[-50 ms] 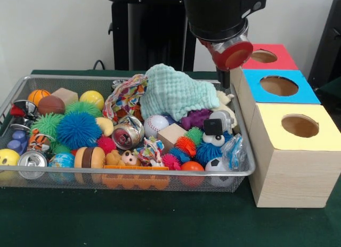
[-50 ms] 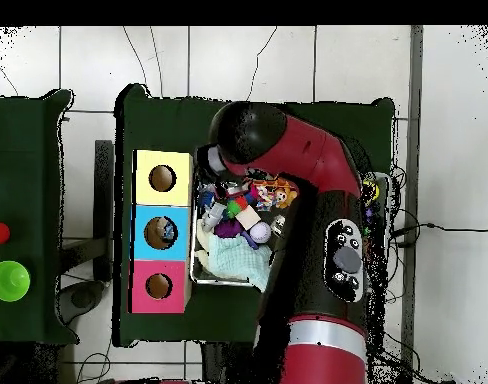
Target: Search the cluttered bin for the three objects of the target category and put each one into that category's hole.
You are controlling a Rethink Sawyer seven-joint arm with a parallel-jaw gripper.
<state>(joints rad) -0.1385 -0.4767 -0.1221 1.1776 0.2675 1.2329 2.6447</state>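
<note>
Three holed boxes, red (image 1: 268, 56), blue (image 1: 279, 86) and yellow (image 1: 298, 125), stand in a row touching the mesh bin (image 1: 242, 170). Toys crowd that bin. My arm (image 1: 224, 23) hangs over its box-side near corner; fingers' state: cannot tell.

1. Three holed boxes: yellow box (image 1: 290, 151), blue box (image 1: 277, 87), red box (image 1: 269, 56).
2. Two crushed cans: one can (image 1: 128, 134), another can (image 1: 32, 163).
3. Roughly seven spiky balls, largest blue ball (image 1: 78, 129).
4. One mint cloth (image 1: 173, 92).
5. One wire bin (image 1: 133, 178).
</note>
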